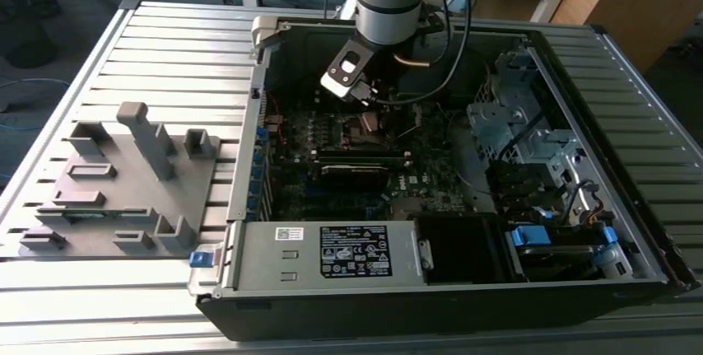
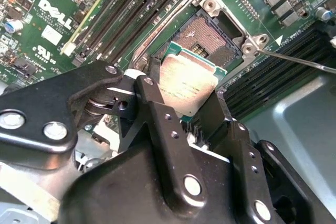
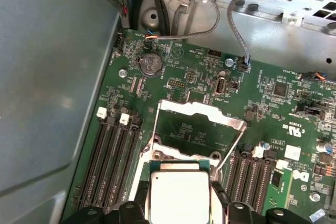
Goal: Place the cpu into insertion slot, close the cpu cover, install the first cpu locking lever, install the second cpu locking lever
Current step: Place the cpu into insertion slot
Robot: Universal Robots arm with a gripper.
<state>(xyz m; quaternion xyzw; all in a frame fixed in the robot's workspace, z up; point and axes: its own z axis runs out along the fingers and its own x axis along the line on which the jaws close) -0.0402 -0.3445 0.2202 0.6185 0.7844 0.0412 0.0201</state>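
Note:
My gripper (image 2: 186, 98) is shut on the cpu (image 2: 188, 80), a flat square chip with a dull silver top, its black fingers (image 2: 152, 103) clamping two opposite edges. The chip hangs tilted just above the insertion slot (image 2: 207, 34), whose dark pin field lies open inside its metal rim. In the first wrist view the cpu (image 3: 179, 190) sits between the gripper (image 3: 179, 205) fingers, and the cpu cover (image 3: 210, 114) stands raised beyond it, a silver frame with a large window. In the exterior view the gripper (image 1: 363, 91) hovers over the insertion slot (image 1: 366, 127) inside the open computer case.
Long black memory slots (image 3: 113, 156) flank the socket on both sides. A thin wire lever (image 2: 296, 60) juts out beside the socket. Cables (image 3: 210, 3) hang near the case wall (image 3: 52, 77). A grey power-supply box (image 1: 329, 252) and drive cage (image 1: 516, 124) border the board. A grey fixture plate (image 1: 110, 182) lies at the exterior view's left.

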